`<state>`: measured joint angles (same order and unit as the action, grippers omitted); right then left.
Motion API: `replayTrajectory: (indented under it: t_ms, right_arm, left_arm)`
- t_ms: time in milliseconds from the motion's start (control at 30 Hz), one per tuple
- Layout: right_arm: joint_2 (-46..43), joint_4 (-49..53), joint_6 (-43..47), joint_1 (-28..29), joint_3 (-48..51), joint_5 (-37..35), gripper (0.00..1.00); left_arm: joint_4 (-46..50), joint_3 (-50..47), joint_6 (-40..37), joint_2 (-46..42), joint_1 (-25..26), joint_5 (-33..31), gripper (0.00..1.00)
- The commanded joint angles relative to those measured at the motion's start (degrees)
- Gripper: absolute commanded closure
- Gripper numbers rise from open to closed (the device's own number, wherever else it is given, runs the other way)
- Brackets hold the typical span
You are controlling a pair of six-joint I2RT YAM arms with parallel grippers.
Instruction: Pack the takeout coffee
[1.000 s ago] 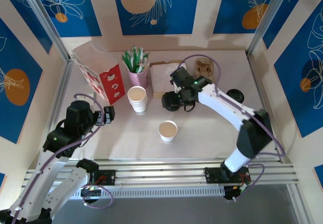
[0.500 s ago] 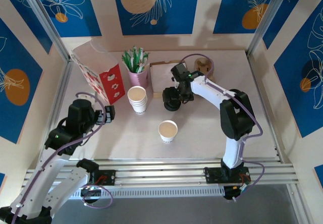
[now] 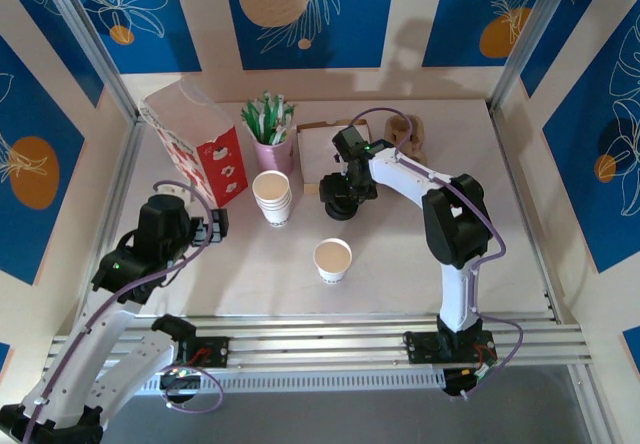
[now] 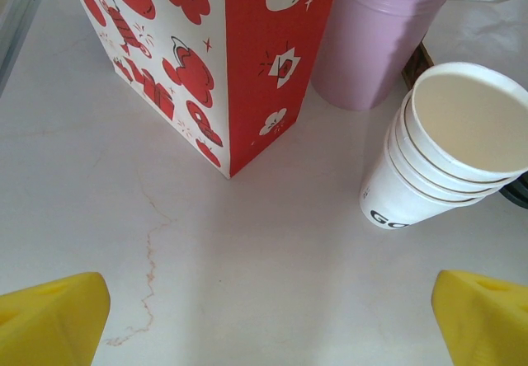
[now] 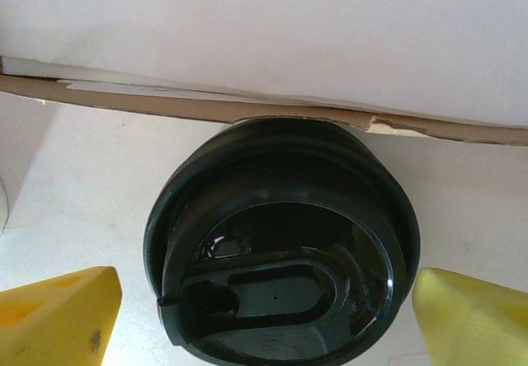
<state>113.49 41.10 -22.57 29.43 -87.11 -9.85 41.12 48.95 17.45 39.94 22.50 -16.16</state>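
One bag (image 4: 206, 61), one stack (image 4: 445, 160), one lid (image 5: 280, 242)

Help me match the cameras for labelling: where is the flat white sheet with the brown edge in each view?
Top external: flat white sheet, back centre, right of the pink cup.
Left wrist: sheet in the top right corner, behind the pink cup.
Right wrist: sheet across the top, behind the black lid.
Shared landmark: the pink cup, top external and left wrist.
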Motion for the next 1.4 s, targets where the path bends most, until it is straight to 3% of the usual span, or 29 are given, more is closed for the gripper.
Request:
replayTrajectory:
  t_ms: [0, 900, 1133, 1367]
  right_arm:
    - [1.06, 0.47, 0.10, -0.16, -1.39, 0.57, 0.10]
    - [2.81, 1.07, -0.38, 0.19, -1.59, 1.06, 0.19]
    - [1.38, 2.02, -0.29, 0.28, -2.04, 0.63, 0.28]
    - [-1.32, 3.32, -0.30, 0.60, -2.21, 0.29, 0.29]
  left_arm:
    - [-1.24, -0.35, -0.93, 0.04, -0.70, -0.94, 0.00]
    - [-1.31, -0.35, -1.02, 0.57, -0.70, -0.51, 0.00]
    - [-1.40, -0.43, -1.07, 0.67, -0.68, -0.29, 0.00]
    - [-1.40, -0.43, -1.10, 0.58, -0.70, -0.16, 0.00]
